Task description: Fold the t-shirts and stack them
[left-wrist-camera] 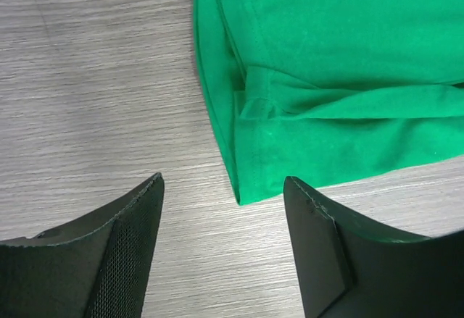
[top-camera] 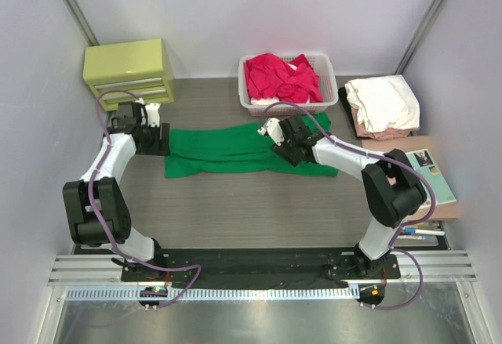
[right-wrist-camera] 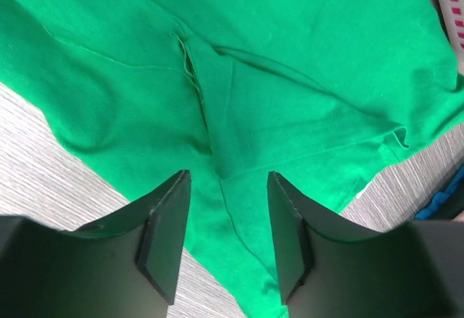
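A bright green t-shirt lies as a long folded band across the middle of the table. My left gripper stands open at the band's left end; in the left wrist view its jaws straddle bare table just off the green t-shirt's corner, holding nothing. My right gripper is open over the band's right part. Its jaws hover above the green t-shirt's creased hem without pinching it. Red t-shirts fill the basket. White, pale pink and black t-shirts sit stacked at the right.
A white slatted basket stands behind the green shirt, and its corner shows in the right wrist view. A yellow-green drawer unit is at the back left. A teal-covered book lies at the right edge.
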Controlling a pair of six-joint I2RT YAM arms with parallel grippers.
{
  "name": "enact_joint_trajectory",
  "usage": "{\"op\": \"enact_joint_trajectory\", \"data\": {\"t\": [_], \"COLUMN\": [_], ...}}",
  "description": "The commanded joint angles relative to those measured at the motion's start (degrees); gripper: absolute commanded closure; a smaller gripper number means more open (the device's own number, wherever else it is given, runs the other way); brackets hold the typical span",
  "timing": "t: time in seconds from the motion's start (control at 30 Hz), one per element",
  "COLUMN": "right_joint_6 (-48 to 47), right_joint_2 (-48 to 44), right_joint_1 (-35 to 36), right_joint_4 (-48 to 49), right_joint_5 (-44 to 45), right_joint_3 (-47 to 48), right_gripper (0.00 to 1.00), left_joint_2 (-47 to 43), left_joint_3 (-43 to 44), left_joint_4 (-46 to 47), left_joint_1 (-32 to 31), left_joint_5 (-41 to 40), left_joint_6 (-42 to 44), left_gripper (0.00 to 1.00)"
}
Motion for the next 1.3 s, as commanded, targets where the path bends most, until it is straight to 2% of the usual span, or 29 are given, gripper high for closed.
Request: {"op": "enact_joint_trajectory", "data": {"t": [0.0,0.07,0.1,0.17,0.27,0.57,0.93,0.97,1.0,1.03,1.1,1.13,1.27], "right_joint_6": [-0.22,-0.14,-0.14,-0.22,-0.66,-3.21,-5.41,-5.06,-4.10,-3.92,-4.44,-4.79,-4.62], "right_joint_2": [2.05,2.92,3.10,3.37,3.54,2.58,12.85,15.12,15.84,16.11,13.40,12.17,6.37], "right_joint_1": [0.38,0.29,0.38,0.38,0.38,0.29,0.38,0.38,0.38,0.38,0.46,0.38,0.47], "right_joint_4": [3.05,2.96,2.96,3.05,3.05,5.95,6.83,6.83,6.74,7.09,9.63,10.77,12.45], "right_joint_5": [0.85,0.94,0.86,1.12,1.47,5.86,9.73,11.65,12.71,13.15,12.46,12.28,14.21], "right_joint_3": [3.00,3.88,4.32,4.76,4.77,4.59,17.15,19.25,19.96,19.97,16.47,14.63,7.95], "right_gripper": [0.54,0.62,0.75,0.90,0.99,0.99,0.99,0.91,0.76,0.52,0.42,0.34,0.30], "left_joint_2": [-3.87,-4.14,-4.05,-3.87,-3.79,-2.82,-3.17,-3.17,-3.26,-3.35,-3.78,-3.87,-3.88], "left_joint_3": [-0.40,-0.49,-0.40,-0.57,-0.66,-0.49,-3.12,-3.21,-3.39,-3.65,-4.00,-4.35,-5.15], "left_joint_4": [2.83,2.48,1.95,1.86,1.86,1.95,2.13,2.04,1.95,1.86,2.04,2.12,2.65], "left_joint_1": [0.35,0.35,0.27,0.27,0.27,0.27,0.27,0.27,0.27,0.27,0.27,0.27,0.27], "left_joint_5": [-1.54,-1.45,-1.54,-1.98,-2.25,-1.45,-0.22,-0.22,-0.14,-0.05,-0.05,-0.05,0.04], "left_joint_6": [-0.28,0.41,0.59,1.30,1.65,1.21,2.09,2.26,2.44,2.53,2.79,3.05,3.06], "left_gripper": [0.32,0.31,0.31,0.31,0.32,0.32,0.32,0.32,0.32,0.32,0.32,0.32,0.32]}}
